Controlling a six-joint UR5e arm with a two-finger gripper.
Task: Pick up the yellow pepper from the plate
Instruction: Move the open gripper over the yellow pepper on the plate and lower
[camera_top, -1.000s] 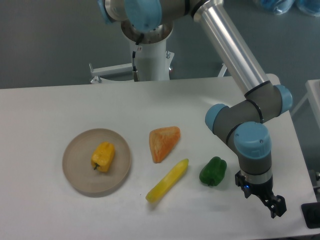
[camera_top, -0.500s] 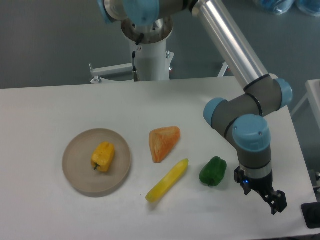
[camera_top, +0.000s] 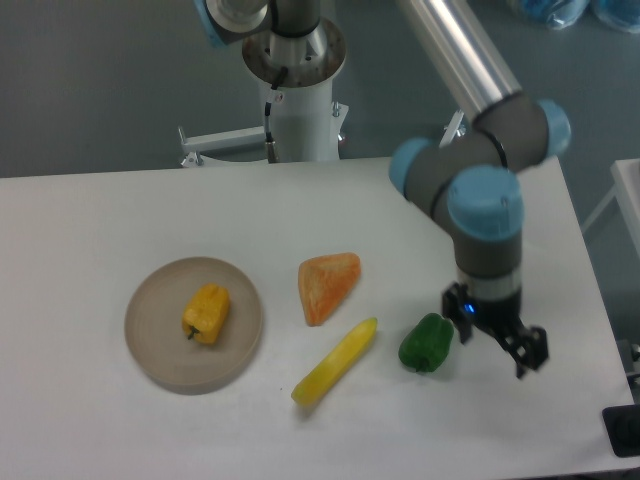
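While the yellow pepper (camera_top: 206, 313) lies on the plate (camera_top: 160, 345), the parted pincer (camera_top: 497, 334) hangs well apart.

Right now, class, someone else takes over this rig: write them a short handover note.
End effector: holds nothing, above the table's right side beside the green pepper; it is open.
Yellow pepper: lying on the plate, left side of the table, untouched.
Done: nothing of the pick-up.
Left: bring the arm across to the plate, descend, grasp the yellow pepper and lift it.

No legible txt or labels.
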